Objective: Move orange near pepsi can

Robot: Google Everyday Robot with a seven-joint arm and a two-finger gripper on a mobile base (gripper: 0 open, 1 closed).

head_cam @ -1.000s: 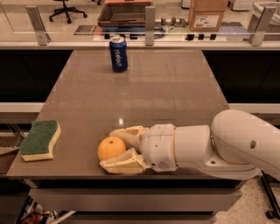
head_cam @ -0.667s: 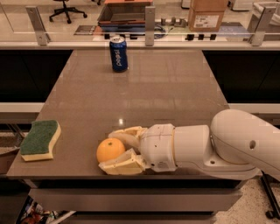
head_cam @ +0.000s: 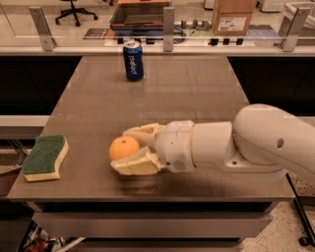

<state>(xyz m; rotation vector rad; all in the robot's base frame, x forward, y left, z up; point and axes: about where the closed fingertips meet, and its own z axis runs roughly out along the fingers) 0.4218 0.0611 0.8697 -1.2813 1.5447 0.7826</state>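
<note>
Compared with the earlier frames, the gripper (head_cam: 120,150) and the orange (head_cam: 124,146), a round, smooth yellow-orange fruit, sit higher in the camera view, while every other item keeps its position. A dark shadow lies on the bench (head_cam: 197,88) below the lower finger; whether the fruit is clear of the surface cannot be told. The gripper is cream-coloured, with two fingers set around the orange, one on the far side and one on the near side, both touching it, so the fruit is held between them. Behind the gripper, the bulky white rounded arm (head_cam: 266,140) extends to the right edge of the view. The bench is a flat grey-brown rectangular surface. The orange is over its near part, left of centre. The pepsi can (head_cam: 133,60), a dark blue cylindrical drink can with white vertical lettering and a silver top rim, stands upright near the far edge of the bench, well apart from the orange and roughly in line with it. A rectangular sponge (head_cam: 44,156) with a green top over a yellow base lies flat at the near left corner, to the left of the orange and apart from it. Beyond the bench, a brown cardboard box (head_cam: 234,15) stands at the upper right.
</note>
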